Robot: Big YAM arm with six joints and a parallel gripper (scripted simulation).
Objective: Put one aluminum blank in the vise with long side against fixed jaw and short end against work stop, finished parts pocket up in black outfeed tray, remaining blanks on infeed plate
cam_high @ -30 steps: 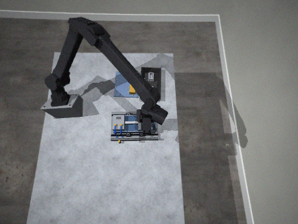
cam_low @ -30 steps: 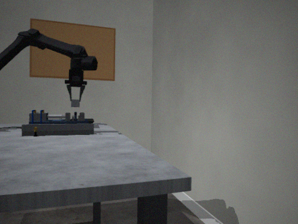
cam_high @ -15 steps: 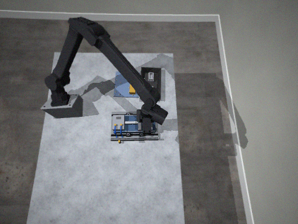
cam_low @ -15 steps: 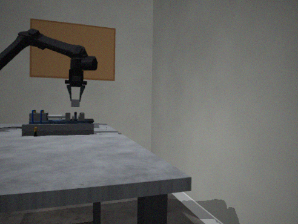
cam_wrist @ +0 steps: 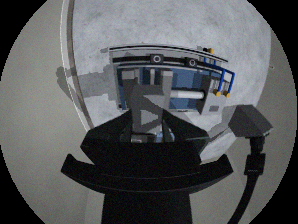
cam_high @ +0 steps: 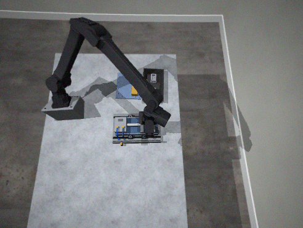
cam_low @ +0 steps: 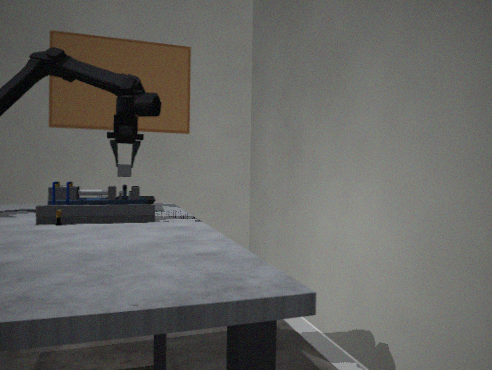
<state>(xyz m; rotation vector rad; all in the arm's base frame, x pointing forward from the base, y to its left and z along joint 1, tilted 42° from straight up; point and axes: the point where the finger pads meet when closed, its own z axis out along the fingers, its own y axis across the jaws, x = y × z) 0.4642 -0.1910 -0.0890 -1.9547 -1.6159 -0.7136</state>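
Observed with jaws closed on a gray block (cam_low: 124,171) (cam_wrist: 148,105), suspended above the vise (cam_high: 120,121) (cam_low: 95,214) (cam_wrist: 185,79), apart from it. Not yet seated in the vise. Noted on the table (cam_high: 108,172) (cam_low: 140,270) (cam_wrist: 190,25), near the vise on its side opposite the hoses (cam_high: 123,133) (cam_low: 69,194) (cam_wrist: 230,82): a blue plate (cam_high: 122,87) bearing a yellow block (cam_high: 134,91), and a black tray (cam_high: 161,83) containing a pocketed block (cam_high: 153,77), pocket up. Cannot tell what lies beneath the arm (cam_high: 123,63) (cam_low: 95,76).
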